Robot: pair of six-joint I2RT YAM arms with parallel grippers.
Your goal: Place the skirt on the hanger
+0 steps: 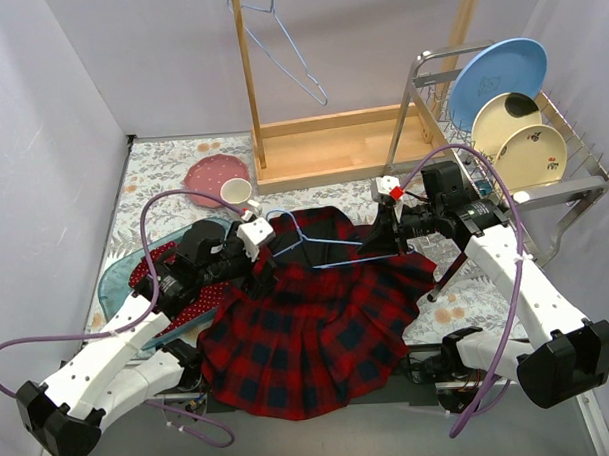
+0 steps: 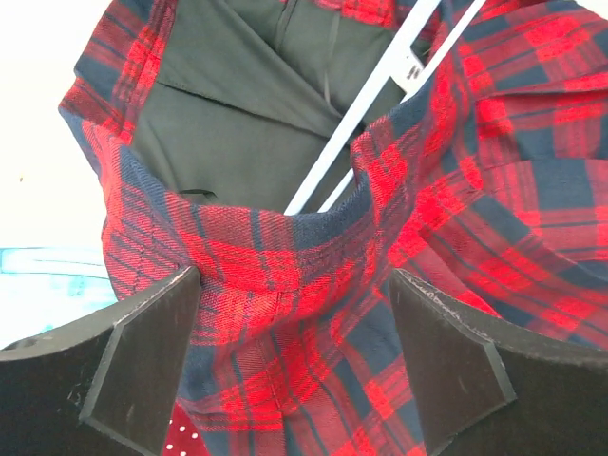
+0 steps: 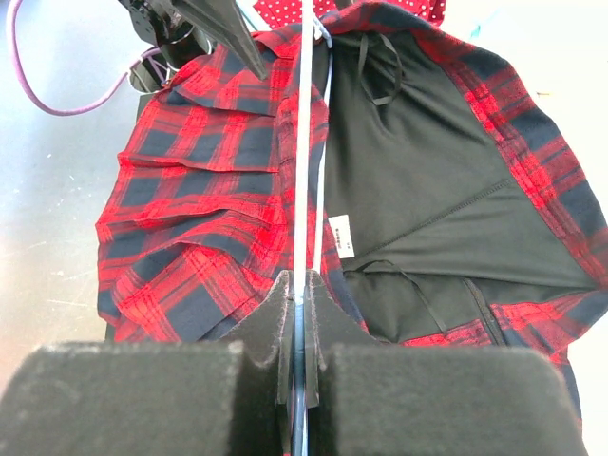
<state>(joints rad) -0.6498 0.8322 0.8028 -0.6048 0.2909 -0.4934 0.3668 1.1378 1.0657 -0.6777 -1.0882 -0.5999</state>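
Right at the near edge of the tabletop point(image 1: 160, 159) we have the hem of the red and navy plaid skirt point(image 1: 308, 338), fanned out flat between the two arm bases, its waist end pointing toward the far edge. Moving up, here's the left gripper point(image 2: 294, 285) at the waistband's left side: its fingers point(image 2: 142, 370) are spread wide, with a fold of waistband sitting in the gap between them. Across from it, the right gripper point(image 3: 302, 285) is pressed together, pinching the wire of the hanger point(image 3: 305, 142), and that wire runs over the plaid and across the open waist, where we see the dark lining. So the hanger is held up over the skirt's upper part, in the middle of the tabletop. By the left edge sits a teal tray point(image 1: 114, 280) with a red dotted cloth point(image 1: 151, 268) on it. Further back, a pink plate point(image 1: 215, 174) and a white cup point(image 1: 237, 193) touching it. At the far edge stands a wooden stand point(image 1: 332, 147) with a second wire hanger point(image 1: 288, 48) hung up high, and in the far right corner a dish rack point(image 1: 583, 183) holds a blue plate point(image 1: 499, 76) and two cream ones.
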